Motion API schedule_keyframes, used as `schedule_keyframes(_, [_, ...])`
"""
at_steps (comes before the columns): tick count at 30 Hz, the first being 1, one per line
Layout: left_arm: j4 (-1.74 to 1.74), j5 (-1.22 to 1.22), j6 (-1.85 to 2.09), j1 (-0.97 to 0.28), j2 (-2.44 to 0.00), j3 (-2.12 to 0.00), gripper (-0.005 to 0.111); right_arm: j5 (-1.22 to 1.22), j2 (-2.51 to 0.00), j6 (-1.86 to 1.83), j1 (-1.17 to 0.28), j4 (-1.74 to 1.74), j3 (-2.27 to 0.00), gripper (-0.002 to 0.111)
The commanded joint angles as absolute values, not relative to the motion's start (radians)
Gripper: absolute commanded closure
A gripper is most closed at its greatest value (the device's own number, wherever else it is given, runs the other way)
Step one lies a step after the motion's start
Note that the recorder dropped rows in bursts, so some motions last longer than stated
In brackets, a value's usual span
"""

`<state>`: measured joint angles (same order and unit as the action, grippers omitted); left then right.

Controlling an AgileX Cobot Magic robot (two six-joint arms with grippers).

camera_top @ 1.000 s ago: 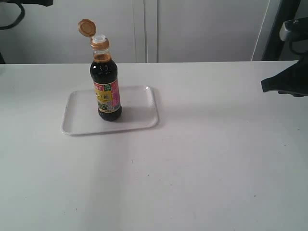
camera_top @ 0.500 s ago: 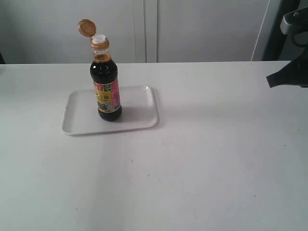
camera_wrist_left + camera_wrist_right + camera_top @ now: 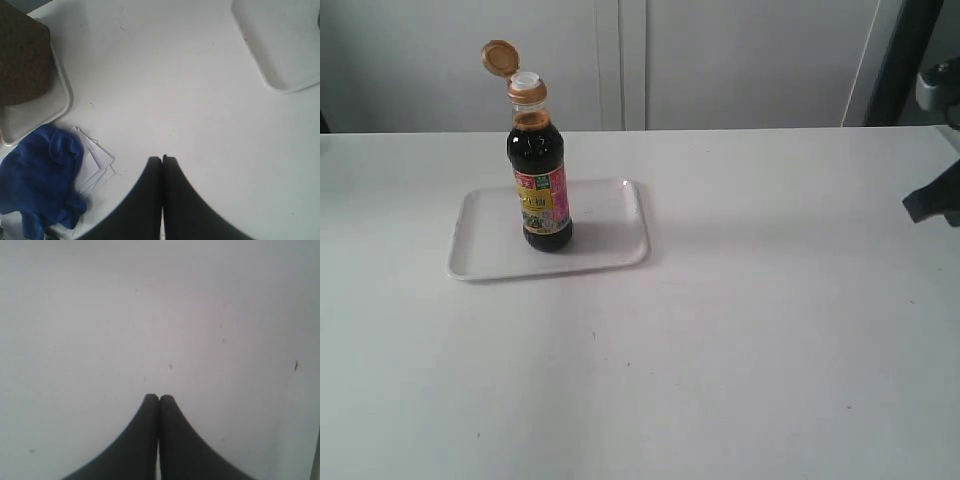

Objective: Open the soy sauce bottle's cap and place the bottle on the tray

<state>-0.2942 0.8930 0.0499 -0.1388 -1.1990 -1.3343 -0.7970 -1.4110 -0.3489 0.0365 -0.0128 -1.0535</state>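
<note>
At frame left, your soy sauce bottle (image 3: 542,190) stood on the tray (image 3: 610,215), cap (image 3: 500,57) open, job done; left gripper (image 3: 162,159) and right gripper (image 3: 159,397) were pinched closed, empty.

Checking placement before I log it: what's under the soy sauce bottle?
The white tray is under the bottle, which stands upright on it. The patch beneath its base is covered.

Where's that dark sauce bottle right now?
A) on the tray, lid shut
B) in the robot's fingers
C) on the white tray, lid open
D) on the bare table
C: the soy sauce bottle stands upright on the tray, its cap tipped back off the spout.
</note>
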Motion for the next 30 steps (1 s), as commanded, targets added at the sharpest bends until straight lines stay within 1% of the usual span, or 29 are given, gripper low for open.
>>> schedule_keyframes(1, [-0.252, 0.912, 0.059, -0.141, -1.097, -1.28, 0.107, -0.936, -1.409, -0.32, 0.06, -0.006, -1.061, 0.108])
schedule_keyframes(8, [-0.195, 0.869, 0.058, -0.141, -0.976, -1.168, 0.107, -0.994, -1.336, -0.274, 0.06, -0.007, -1.058, 0.108])
schedule_keyframes(15, [-0.141, 0.759, 0.059, -0.141, -0.843, -1.059, 0.107, -1.026, -1.18, -0.248, 0.06, -0.028, -1.056, 0.108])
schedule_keyframes(24, [-0.14, 0.645, 0.031, -0.141, -0.703, -0.938, 0.107, -0.885, -0.998, -0.227, 0.06, -0.035, -1.051, 0.108])
schedule_keyframes(30, [-0.127, 0.568, 0.031, -0.141, -0.603, -0.842, 0.107, -0.718, -0.893, -0.227, 0.06, -0.086, -0.941, 0.108])
